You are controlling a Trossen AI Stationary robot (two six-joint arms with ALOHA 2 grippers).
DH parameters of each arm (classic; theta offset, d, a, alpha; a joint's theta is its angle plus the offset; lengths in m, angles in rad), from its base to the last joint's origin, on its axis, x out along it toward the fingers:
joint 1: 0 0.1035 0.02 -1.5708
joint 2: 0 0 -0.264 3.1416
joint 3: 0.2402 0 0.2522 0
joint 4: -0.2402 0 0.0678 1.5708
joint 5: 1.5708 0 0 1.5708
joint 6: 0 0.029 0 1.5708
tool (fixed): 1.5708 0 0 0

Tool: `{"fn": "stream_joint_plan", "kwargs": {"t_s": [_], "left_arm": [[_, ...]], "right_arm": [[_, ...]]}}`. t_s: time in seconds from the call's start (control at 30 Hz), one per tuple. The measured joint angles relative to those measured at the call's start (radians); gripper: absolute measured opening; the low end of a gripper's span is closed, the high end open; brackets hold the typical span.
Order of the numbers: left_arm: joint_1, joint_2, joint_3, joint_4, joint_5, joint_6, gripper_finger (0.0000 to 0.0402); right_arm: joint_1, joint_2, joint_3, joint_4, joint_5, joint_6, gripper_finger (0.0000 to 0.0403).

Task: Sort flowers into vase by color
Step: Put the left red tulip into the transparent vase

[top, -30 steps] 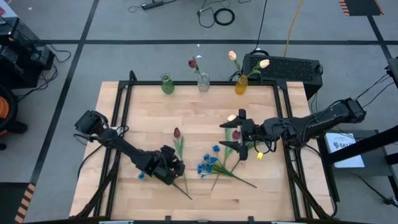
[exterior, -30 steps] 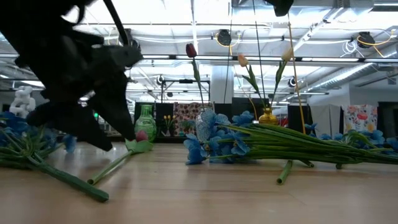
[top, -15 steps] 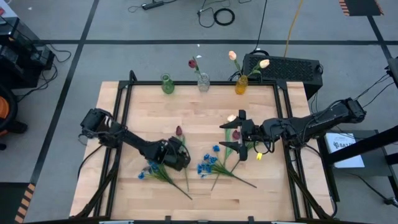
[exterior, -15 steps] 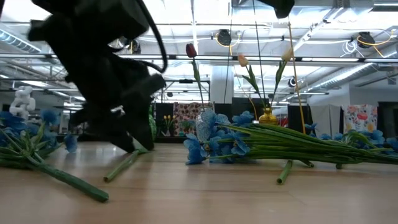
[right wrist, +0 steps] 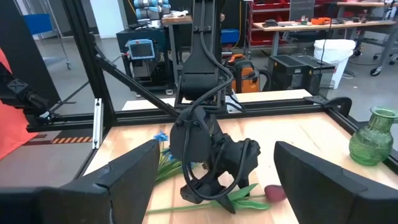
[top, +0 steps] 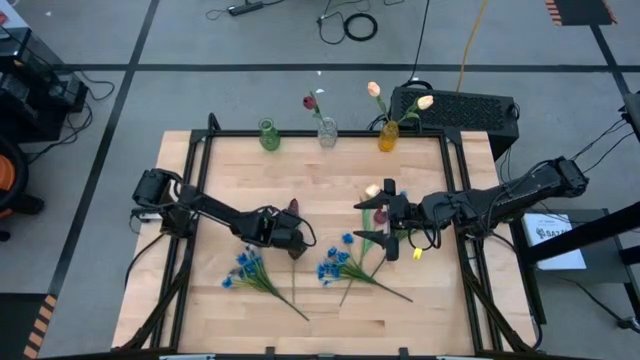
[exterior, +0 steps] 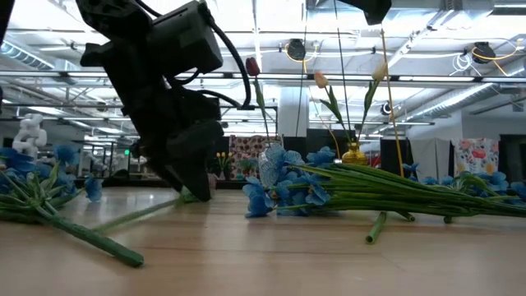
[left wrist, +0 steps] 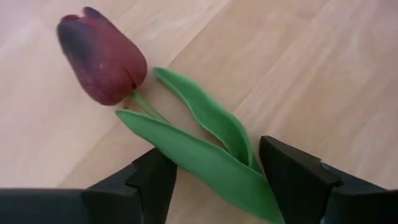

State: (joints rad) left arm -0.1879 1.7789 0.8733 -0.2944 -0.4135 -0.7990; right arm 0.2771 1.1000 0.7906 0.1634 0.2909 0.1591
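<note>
A dark red tulip point(top: 293, 205) lies on the table, its blossom point(left wrist: 102, 56) toward the far edge and its stem point(exterior: 131, 215) running toward the near edge. My left gripper point(top: 287, 238) is low over it and open, one finger point(left wrist: 155, 180) on each side of its two green leaves point(left wrist: 211, 134). My right gripper point(top: 385, 230) hovers open and empty at mid right, over a cream tulip point(top: 372, 188) and green stems. Two blue bunches point(top: 245, 265) point(top: 335, 262) lie near the front. My left gripper's fingers come slanting down from the table's left and stand on either side of the tulip's leaves point(left wrist: 236, 155), just behind the blossom. I cannot tell whether they touch the leaves. The tulip lies flat on the table.
At the far edge stand a green vase point(top: 268, 135), a clear vase point(top: 327, 133) holding a dark red tulip, and a yellow vase point(top: 388, 135) holding two cream tulips. A black frame point(top: 200, 150) runs round the table.
My left gripper has gone from the near left toward the far edge and the right, along the red tulip's stem up to its leaves. The left blue bunch, partly covered by the arm before, now lies in plain view.
</note>
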Motion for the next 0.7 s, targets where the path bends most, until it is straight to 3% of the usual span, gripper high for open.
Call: {"fn": "stream_joint_plan", "kwargs": {"t_s": [0.3,0.53,0.7], "left_arm": [[-0.002,0.002,0.084,-0.07,0.02,0.148,0.0237],[-0.033,0.0,0.207,-0.358,0.042,-0.037,0.0237],[-0.103,-0.001,0.214,-0.366,0.091,-0.255,0.0237]], "right_arm": [[0.0,0.0,0.0,0.0,0.0,-0.014,0.0309],[0.0,0.0,0.0,-0.007,0.0,-0.014,0.0309],[0.0,0.0,0.0,-0.02,0.0,-0.013,0.0309]]}}
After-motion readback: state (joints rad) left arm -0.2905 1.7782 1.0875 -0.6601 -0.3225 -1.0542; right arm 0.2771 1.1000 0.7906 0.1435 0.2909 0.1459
